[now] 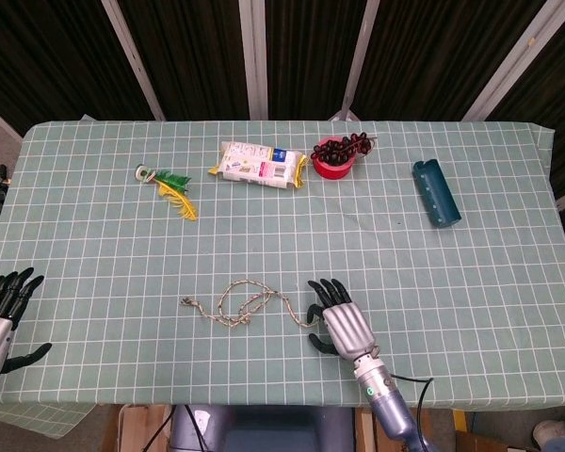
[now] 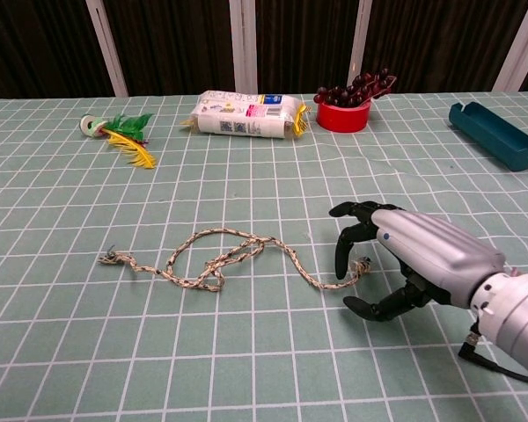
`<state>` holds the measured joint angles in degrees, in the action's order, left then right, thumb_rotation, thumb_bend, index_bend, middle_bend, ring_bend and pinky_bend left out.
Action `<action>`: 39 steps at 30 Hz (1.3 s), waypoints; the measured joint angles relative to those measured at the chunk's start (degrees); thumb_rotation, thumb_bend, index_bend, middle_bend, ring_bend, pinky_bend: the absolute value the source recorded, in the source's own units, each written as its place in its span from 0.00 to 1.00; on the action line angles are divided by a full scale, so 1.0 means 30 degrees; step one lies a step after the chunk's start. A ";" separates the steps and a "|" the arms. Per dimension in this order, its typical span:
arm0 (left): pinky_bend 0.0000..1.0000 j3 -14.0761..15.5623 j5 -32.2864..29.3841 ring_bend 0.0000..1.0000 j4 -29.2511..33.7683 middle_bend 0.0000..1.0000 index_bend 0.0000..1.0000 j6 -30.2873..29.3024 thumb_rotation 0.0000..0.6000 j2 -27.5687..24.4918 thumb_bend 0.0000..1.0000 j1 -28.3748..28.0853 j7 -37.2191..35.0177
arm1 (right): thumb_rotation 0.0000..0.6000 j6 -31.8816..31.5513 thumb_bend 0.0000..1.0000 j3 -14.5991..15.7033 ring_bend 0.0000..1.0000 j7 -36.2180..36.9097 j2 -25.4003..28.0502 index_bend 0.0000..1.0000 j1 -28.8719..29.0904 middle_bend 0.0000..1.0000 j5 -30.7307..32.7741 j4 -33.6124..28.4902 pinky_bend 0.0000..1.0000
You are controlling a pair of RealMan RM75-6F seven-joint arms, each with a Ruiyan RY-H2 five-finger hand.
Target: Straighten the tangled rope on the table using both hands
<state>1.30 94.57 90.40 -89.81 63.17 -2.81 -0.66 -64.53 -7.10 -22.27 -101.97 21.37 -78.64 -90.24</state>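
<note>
The rope (image 2: 233, 258) lies looped near the bench's (image 1: 94, 254) six o'clock edge. The right hand (image 2: 405, 255) hovers, fingers released, over its three o'clock end, likely to pinch it; the left hand (image 1: 2, 315) waits open.

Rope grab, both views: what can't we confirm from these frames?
- Contact: in the head view the right hand covers the right end of the rope; in the chest view its fingertips hover at that end, touch unclear.
- Left hand: cut by the head view's left edge, absent from the chest view.
- Rope tangle: too small to tell a knot from loose crossings.
- White packet: print too small to read.
</note>
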 measured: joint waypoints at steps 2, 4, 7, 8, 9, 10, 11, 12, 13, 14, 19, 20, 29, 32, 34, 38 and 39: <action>0.00 0.0004 -0.0010 0.00 -0.0012 0.00 0.07 0.0035 1.00 -0.0011 0.03 -0.0018 -0.0059 | 1.00 0.0010 0.36 -0.0050 0.00 -0.0063 -0.0204 0.52 0.0091 0.12 0.0152 0.0266 0.00; 0.00 0.0010 -0.0012 0.00 -0.0017 0.00 0.07 0.0065 1.00 -0.0021 0.03 -0.0038 -0.0131 | 1.00 -0.0004 0.36 -0.0087 0.00 -0.0088 -0.0365 0.53 0.0155 0.13 0.0298 0.0462 0.00; 0.00 0.0017 0.0005 0.00 -0.0006 0.00 0.07 0.0083 1.00 -0.0032 0.03 -0.0062 -0.0215 | 1.00 -0.0081 0.38 -0.0121 0.00 -0.0102 -0.0511 0.54 0.0235 0.13 0.0422 0.0643 0.00; 0.00 0.0022 0.0021 0.00 -0.0006 0.00 0.07 0.0083 1.00 -0.0033 0.03 -0.0067 -0.0230 | 1.00 -0.0134 0.39 -0.0135 0.00 -0.0090 -0.0542 0.54 0.0257 0.13 0.0474 0.0654 0.00; 0.00 0.0032 0.0037 0.00 -0.0002 0.00 0.07 0.0088 1.00 -0.0033 0.03 -0.0075 -0.0247 | 1.00 -0.0174 0.39 -0.0141 0.00 -0.0083 -0.0556 0.54 0.0274 0.13 0.0498 0.0652 0.00; 0.00 0.0037 0.0042 0.00 0.0004 0.00 0.07 0.0096 1.00 -0.0033 0.03 -0.0081 -0.0251 | 1.00 -0.0208 0.40 -0.0138 0.00 -0.0088 -0.0560 0.55 0.0289 0.13 0.0511 0.0640 0.00; 0.00 0.0040 0.0049 0.00 0.0014 0.00 0.07 0.0099 1.00 -0.0031 0.03 -0.0086 -0.0252 | 1.00 -0.0229 0.40 -0.0124 0.00 -0.0103 -0.0555 0.55 0.0308 0.13 0.0522 0.0616 0.00; 0.00 0.0044 0.0056 0.00 0.0026 0.00 0.07 0.0101 1.00 -0.0027 0.03 -0.0091 -0.0256 | 1.00 -0.0250 0.40 -0.0105 0.00 -0.0126 -0.0544 0.55 0.0323 0.13 0.0528 0.0591 0.00; 0.00 0.0047 0.0063 0.00 0.0040 0.00 0.07 0.0104 1.00 -0.0022 0.03 -0.0095 -0.0260 | 1.00 -0.0278 0.41 -0.0082 0.00 -0.0156 -0.0529 0.55 0.0340 0.13 0.0537 0.0559 0.00; 0.00 0.0049 0.0072 0.00 0.0059 0.00 0.07 0.0104 1.00 -0.0020 0.03 -0.0100 -0.0258 | 1.00 -0.0308 0.41 -0.0057 0.00 -0.0192 -0.0511 0.56 0.0357 0.13 0.0555 0.0523 0.00; 0.00 0.0071 0.0116 0.00 0.0100 0.00 0.07 0.0101 1.00 -0.0007 0.03 -0.0110 -0.0209 | 1.00 -0.0427 0.41 0.0034 0.00 -0.0339 -0.0464 0.56 0.0405 0.13 0.0677 0.0417 0.00; 0.00 0.0074 0.0123 0.00 0.0098 0.00 0.07 0.0095 1.00 -0.0007 0.03 -0.0110 -0.0198 | 1.00 -0.0449 0.41 0.0048 0.00 -0.0356 -0.0458 0.56 0.0413 0.13 0.0706 0.0405 0.00; 0.00 0.0078 0.0130 0.00 0.0094 0.00 0.07 0.0086 1.00 0.0001 0.03 -0.0126 -0.0220 | 1.00 -0.0551 0.42 0.0125 0.00 -0.0573 -0.0507 0.58 0.0559 0.13 0.0923 0.0433 0.00; 0.00 0.0071 0.0125 0.00 0.0079 0.00 0.07 0.0081 1.00 0.0001 0.03 -0.0134 -0.0244 | 1.00 -0.0565 0.42 0.0190 0.00 -0.0648 -0.0537 0.58 0.0589 0.13 0.1013 0.0475 0.00; 0.00 0.0074 0.0118 0.00 0.0074 0.00 0.07 0.0097 1.00 0.0000 0.03 -0.0143 -0.0265 | 1.00 -0.0585 0.42 0.0219 0.00 -0.0684 -0.0559 0.58 0.0604 0.14 0.1027 0.0521 0.00; 0.00 0.0074 0.0129 0.00 0.0070 0.00 0.07 0.0090 1.00 -0.0011 0.03 -0.0154 -0.0284 | 1.00 -0.0631 0.42 0.0304 0.00 -0.0716 -0.0616 0.58 0.0631 0.14 0.1091 0.0628 0.00; 0.00 0.0078 0.0133 0.00 0.0076 0.00 0.07 0.0092 1.00 -0.0011 0.03 -0.0156 -0.0288 | 1.00 -0.0635 0.42 0.0314 0.00 -0.0732 -0.0622 0.58 0.0637 0.14 0.1104 0.0650 0.00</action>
<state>1.53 94.97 90.63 -89.53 63.13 -3.27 -1.52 -66.43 -6.16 -24.47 -103.83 23.28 -75.33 -88.29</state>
